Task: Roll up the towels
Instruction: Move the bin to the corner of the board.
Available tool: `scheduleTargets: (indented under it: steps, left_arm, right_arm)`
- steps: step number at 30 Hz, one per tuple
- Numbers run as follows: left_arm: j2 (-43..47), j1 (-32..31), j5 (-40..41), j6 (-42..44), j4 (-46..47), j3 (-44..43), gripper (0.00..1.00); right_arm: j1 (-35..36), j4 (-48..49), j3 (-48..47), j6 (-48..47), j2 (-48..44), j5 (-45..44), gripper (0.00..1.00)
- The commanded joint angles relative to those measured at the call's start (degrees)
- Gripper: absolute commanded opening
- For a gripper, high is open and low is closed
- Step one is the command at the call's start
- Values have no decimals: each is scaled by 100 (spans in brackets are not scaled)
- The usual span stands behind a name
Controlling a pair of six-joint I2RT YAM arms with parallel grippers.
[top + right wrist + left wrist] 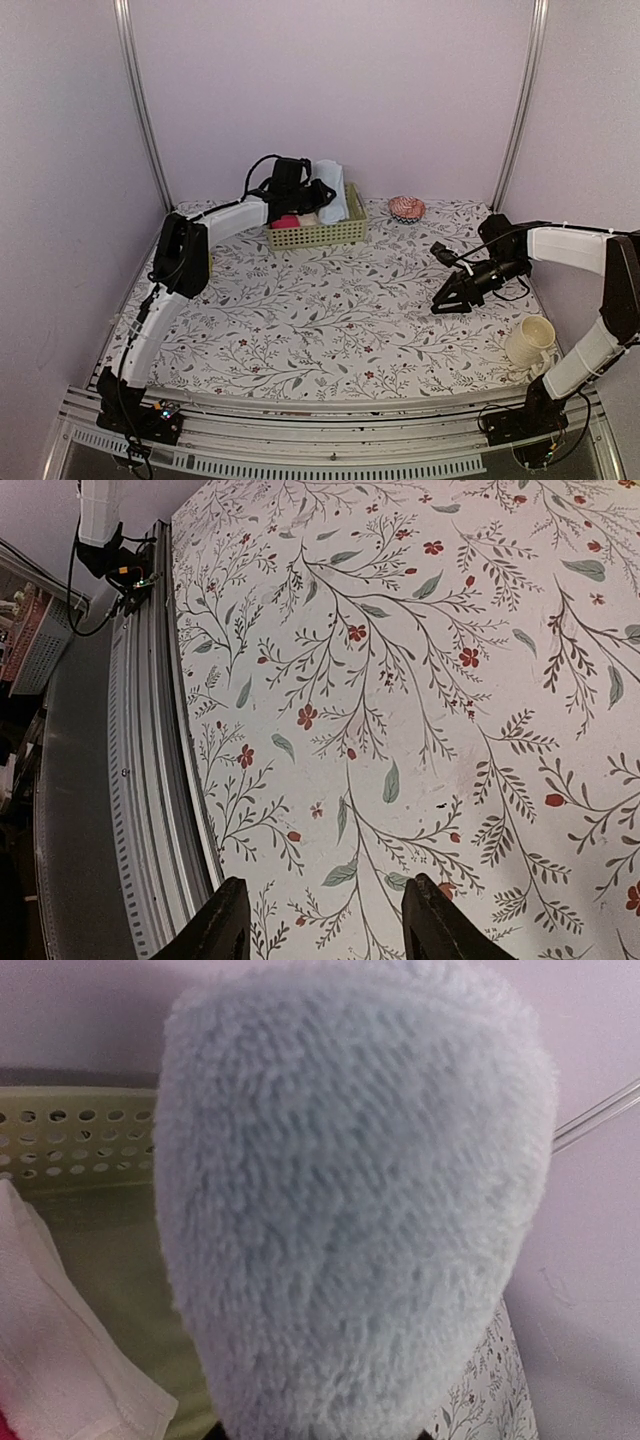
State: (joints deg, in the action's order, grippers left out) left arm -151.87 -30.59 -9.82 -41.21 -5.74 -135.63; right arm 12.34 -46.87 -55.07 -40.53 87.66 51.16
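light blue towel [335,190] | fluffy, bunched upright | in basket [315,236], right end

We count one light blue towel [335,190], one pink roll [286,222] and one cream-white cloth [60,1360], all three at the one green basket [330,236] by the far edge of the surface [320,320]. Along that edge we count one red-and-white round object [407,208]. Near the right near corner is one cream mug [530,343]. We count two tools: left tool [318,196], right tool [325,920].

Parted jaws over floral tabletop [420,660], rail [150,780] alongside
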Motion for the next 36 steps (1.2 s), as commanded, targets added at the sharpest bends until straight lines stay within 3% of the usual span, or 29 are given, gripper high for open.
scheduleTargets:
  steps: [1, 8, 15, 32, 36]
  left_arm:
    - [-219, -28, 63, -874, 430, -435, 0]
    - [-664, 64, -159, -1722, 600, -649, 0]
    - [-878, 201, -30, -1754, 17, -805, 0]
    - [-170, 615, 428, -845, -1736, -364, 0]
    - [-230, 628, 519, -633, -1939, -587, 0]
  right_arm:
    - [-24, 56, 43, -69, 68, 57, 54]
    - [-21, 40, 31, -85, 91, 52, 54]
    - [-21, 38, 44, -95, 50, 70, 54]
    - [-21, -20, 43, -161, 67, 94, 54]
    - [-21, -28, 31, -190, 73, 104, 54]
